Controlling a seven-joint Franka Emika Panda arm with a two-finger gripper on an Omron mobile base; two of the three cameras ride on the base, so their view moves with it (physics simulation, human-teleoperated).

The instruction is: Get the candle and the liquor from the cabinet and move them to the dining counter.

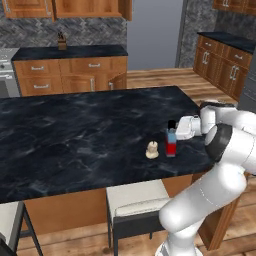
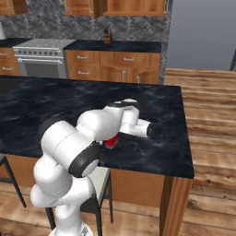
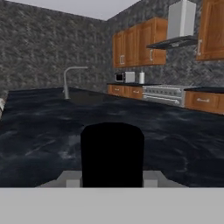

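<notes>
The tool (image 1: 175, 131) is closed on the liquor (image 1: 171, 142), which stands upright on the tabletop (image 1: 75, 135) with its red base apparently down on the slab; in the hand view its black cap (image 3: 112, 153) sits right between the fingers. The candle (image 1: 152, 150) stands just beside the bottle, on the side away from the arm and not touching it.

The main risk, as I judge it, is in the release: if the fingers drag on the flat sides while opening or pulling back, the squat bottle could tip or slide into the candle and knock it over. A retreat low across the slab could clip either one.

Both things stand toward the near edge and the right end of the tabletop, close enough to the edge above the stool (image 1: 135, 200) that a hard nudge could send them off. The rest of the slab, toward the far edge and left end, is wide open, and there is free room above.
</notes>
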